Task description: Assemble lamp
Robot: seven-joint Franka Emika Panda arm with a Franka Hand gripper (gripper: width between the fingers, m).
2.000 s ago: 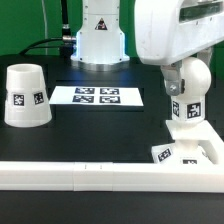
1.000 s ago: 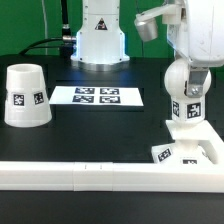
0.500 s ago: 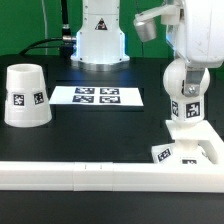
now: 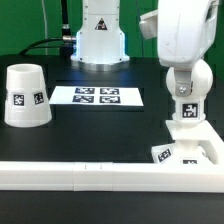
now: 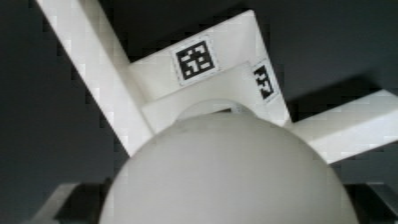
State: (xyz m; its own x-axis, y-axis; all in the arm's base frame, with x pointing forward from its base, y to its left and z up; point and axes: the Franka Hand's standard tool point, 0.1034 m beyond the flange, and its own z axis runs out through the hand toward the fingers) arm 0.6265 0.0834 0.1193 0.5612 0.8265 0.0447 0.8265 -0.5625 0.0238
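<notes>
The bulb [image 4: 186,104] stands upright on the flat square base [image 4: 197,147] at the exterior view's right, close behind the long rail. My gripper [image 4: 187,82] comes down from above and is shut on the bulb's round head. In the wrist view the bulb head [image 5: 214,170] fills the space between the dark fingers [image 5: 64,205], with the tagged base [image 5: 199,58] beneath it. The conical shade [image 4: 25,96] stands alone, wide end down, at the exterior view's left, far from the gripper.
The marker board [image 4: 97,96] lies flat at the table's middle back. A long white rail [image 4: 90,176] runs along the front edge and also shows in the wrist view [image 5: 86,60]. The arm's pedestal [image 4: 99,40] stands at the back.
The wrist has turned about the bulb's upright axis over the last two seconds, with the gripper staying on the bulb head. The bulb, base and shade stay in place.
</notes>
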